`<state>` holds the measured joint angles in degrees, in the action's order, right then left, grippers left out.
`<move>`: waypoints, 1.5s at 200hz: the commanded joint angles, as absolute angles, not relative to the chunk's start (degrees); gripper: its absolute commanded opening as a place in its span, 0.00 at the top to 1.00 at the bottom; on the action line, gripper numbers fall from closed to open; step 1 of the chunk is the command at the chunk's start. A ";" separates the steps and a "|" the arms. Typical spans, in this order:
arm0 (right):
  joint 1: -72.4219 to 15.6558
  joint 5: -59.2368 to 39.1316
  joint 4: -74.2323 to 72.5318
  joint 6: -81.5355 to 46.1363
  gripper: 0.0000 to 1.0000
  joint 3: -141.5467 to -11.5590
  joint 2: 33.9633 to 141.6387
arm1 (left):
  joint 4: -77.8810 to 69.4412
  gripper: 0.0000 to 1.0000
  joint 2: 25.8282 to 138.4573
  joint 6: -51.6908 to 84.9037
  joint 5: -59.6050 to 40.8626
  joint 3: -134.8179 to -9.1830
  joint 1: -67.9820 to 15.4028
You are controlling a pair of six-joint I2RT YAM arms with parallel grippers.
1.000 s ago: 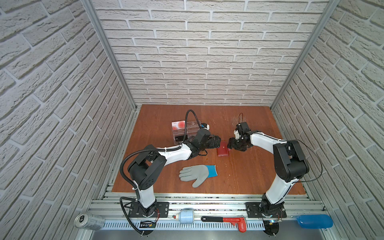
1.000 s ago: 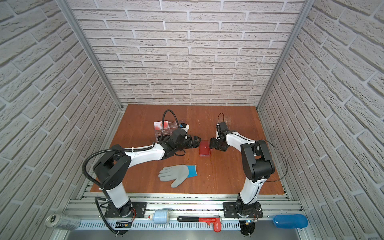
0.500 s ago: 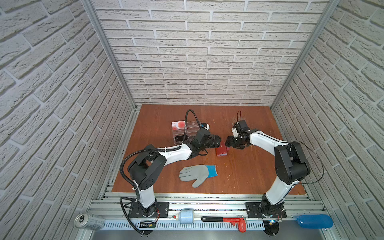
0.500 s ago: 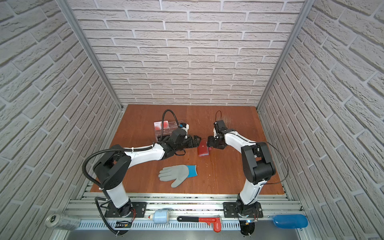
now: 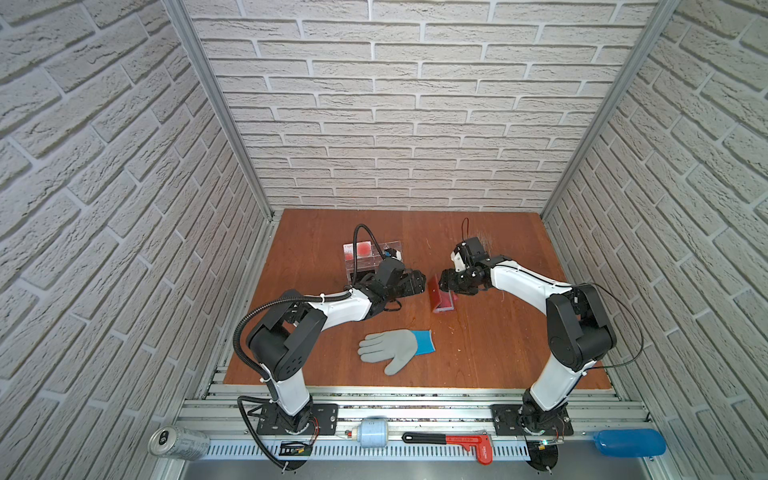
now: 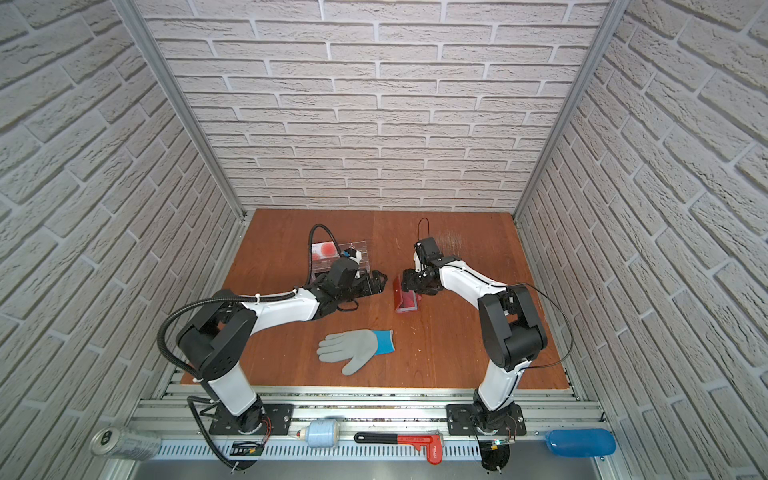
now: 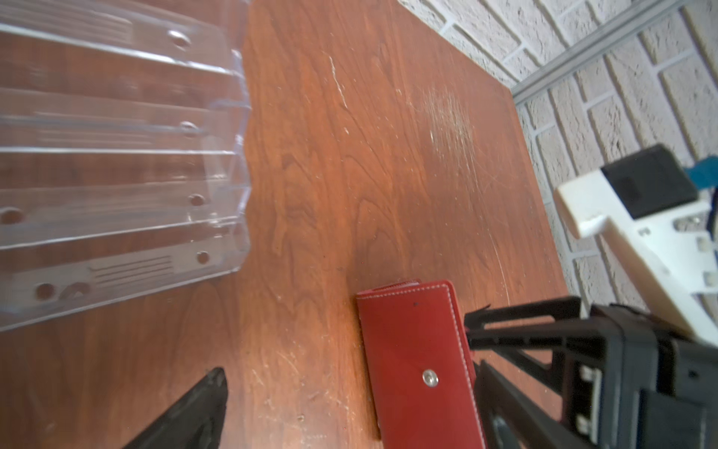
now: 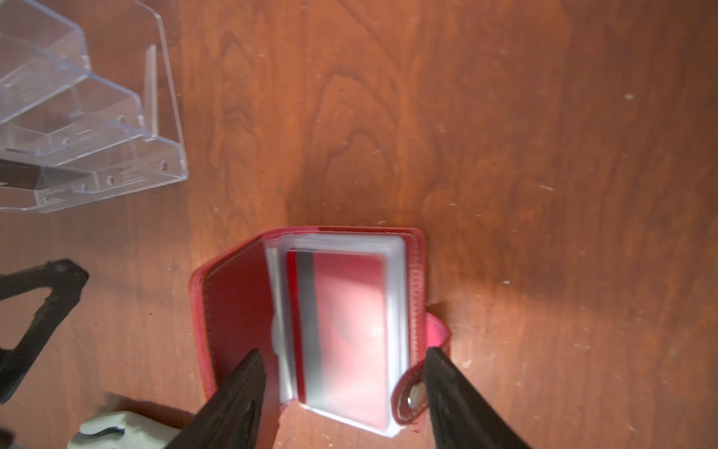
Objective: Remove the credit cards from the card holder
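Where the card holder (image 5: 444, 302) lies open near the middle of the worktop (image 5: 498, 340), every edge is well away. Bare wood runs behind it to the back wall and to the right past the right arm. It also runs forward as far as the grey glove (image 5: 395, 349), which lies nearer the front edge. Room is tight only on the left and between the arms. A clear tiered stand (image 5: 370, 259) sits behind and left of the holder, with a white card with red circles (image 5: 358, 248) at its back, and the left arm reaches across in front of it.

In both top views the holder's cover (image 5: 433, 286) stands raised, nearly upright, between the two pincers, while its other half rests flat on the wood. The right pincer (image 8: 342, 355) stands partly open, astride the clear sleeve pack. One finger (image 8: 233, 404) is inside the raised cover, against it, and the other is beside the strap tab (image 8: 413, 396) near the snap. I can make out nothing clamped, and the holder rests on the worktop. Through the top sleeve shows a pinkish-red credit card (image 8: 345, 318) with a dark stripe, tucked in.

The left pincer (image 5: 420, 283) is spread wide and holds nothing. Its tips sit just beside the outer face of the cover, and whether they touch it I cannot tell.
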<state>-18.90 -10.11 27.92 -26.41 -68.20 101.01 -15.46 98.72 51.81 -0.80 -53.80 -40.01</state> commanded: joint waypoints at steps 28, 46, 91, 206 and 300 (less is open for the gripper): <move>-23.56 -8.27 27.25 -28.10 0.33 -71.40 104.99 | -22.05 0.02 95.08 56.59 -4.09 -49.87 -36.46; -25.10 -7.50 27.16 -28.35 0.33 -72.04 106.63 | -22.74 0.02 94.83 57.71 -5.21 -49.19 -35.35; -27.05 -6.15 26.94 -28.83 0.34 -72.66 109.62 | -23.77 0.02 93.75 59.23 -6.41 -48.34 -33.67; -28.12 0.25 28.74 -27.97 0.34 -71.21 106.37 | -35.40 0.02 98.75 76.16 -15.10 -50.98 -32.17; -26.89 -1.83 26.72 -28.77 0.34 -68.34 105.91 | -45.86 0.02 107.91 93.02 -17.00 -54.30 -32.96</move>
<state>-27.31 -1.37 25.65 -28.14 -70.50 107.04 -39.86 106.78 88.82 -16.43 -52.99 -32.69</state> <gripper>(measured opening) 0.661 0.982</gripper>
